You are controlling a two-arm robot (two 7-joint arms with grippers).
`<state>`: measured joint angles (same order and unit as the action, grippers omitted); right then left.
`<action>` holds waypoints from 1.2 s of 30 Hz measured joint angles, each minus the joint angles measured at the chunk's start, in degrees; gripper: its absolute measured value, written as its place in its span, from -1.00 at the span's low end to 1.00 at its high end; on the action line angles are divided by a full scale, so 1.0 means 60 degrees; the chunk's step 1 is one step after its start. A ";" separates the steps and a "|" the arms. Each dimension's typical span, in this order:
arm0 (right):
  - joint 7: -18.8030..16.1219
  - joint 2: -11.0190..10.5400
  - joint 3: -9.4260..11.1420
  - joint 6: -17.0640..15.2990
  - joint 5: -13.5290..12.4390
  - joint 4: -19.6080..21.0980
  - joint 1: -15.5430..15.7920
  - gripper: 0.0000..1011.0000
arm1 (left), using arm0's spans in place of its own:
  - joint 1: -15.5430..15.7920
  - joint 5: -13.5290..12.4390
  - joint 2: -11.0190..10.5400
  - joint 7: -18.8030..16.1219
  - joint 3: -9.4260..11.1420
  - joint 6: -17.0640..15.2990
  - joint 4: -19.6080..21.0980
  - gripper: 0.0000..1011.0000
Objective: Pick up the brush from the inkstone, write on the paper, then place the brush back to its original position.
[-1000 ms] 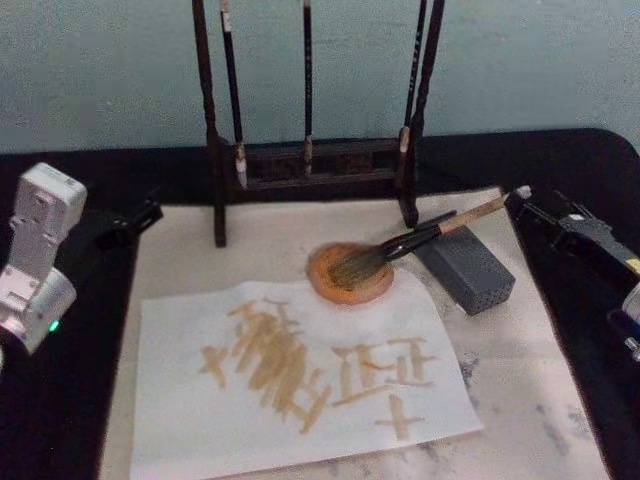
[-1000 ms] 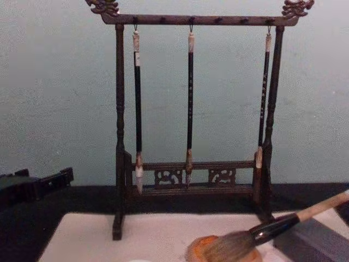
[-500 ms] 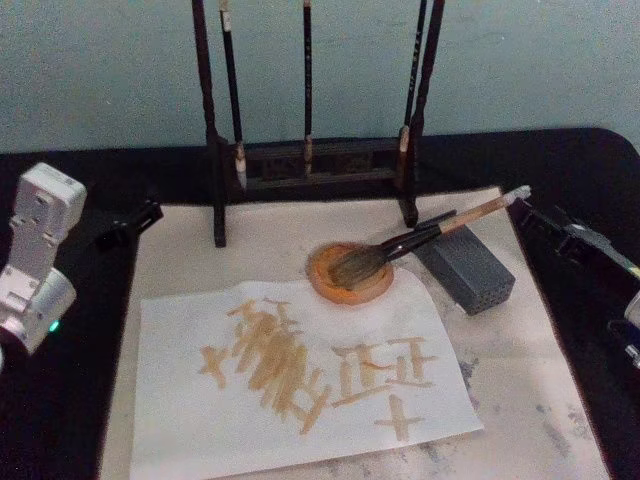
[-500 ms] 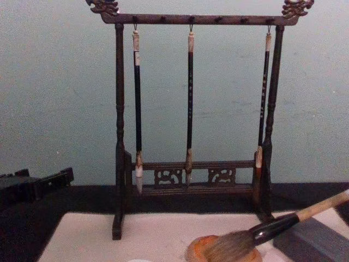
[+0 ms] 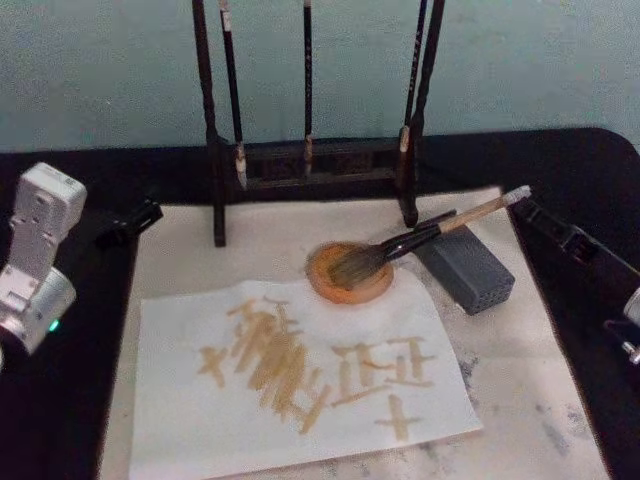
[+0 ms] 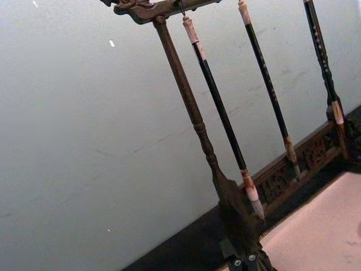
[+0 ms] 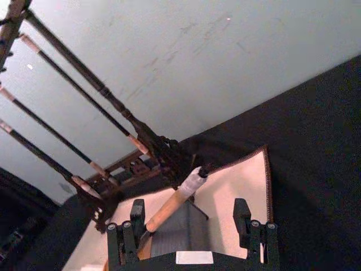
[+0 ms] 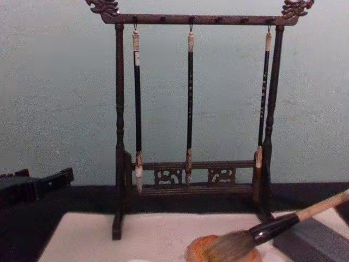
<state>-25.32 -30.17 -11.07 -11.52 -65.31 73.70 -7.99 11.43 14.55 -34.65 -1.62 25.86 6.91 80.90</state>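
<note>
Directly under brush point(image 5: 420, 237): inkstone point(image 5: 372, 289), grey blk point(image 5: 470, 272)

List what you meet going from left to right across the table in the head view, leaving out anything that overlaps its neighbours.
left gripper → round inkstone → grey block → right gripper

head looks down, chest looks level — all four share the brush stand point(image 8: 119, 109)
</note>
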 joint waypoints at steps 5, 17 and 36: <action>-0.0208 0.0099 -0.0094 -0.0118 -0.0344 -0.0469 -0.0313 0.99 | 0.0000 0.0000 0.0000 0.0000 0.0000 0.0000 0.0000 0.98; -0.0540 0.0198 -0.0514 -0.0156 -0.0580 -0.1230 -0.0915 0.99 | 0.0000 0.0000 0.0000 0.0000 0.0000 0.0000 0.0000 0.98; -0.0710 0.0203 -0.1170 -0.0097 -0.0740 -0.1741 -0.1597 0.99 | 0.0000 0.0000 0.0000 0.0000 0.0000 0.0000 0.0000 0.98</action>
<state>-29.58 -28.95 -18.09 -12.10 -69.75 63.26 -17.57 11.43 14.55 -34.65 -1.62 25.86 6.91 80.90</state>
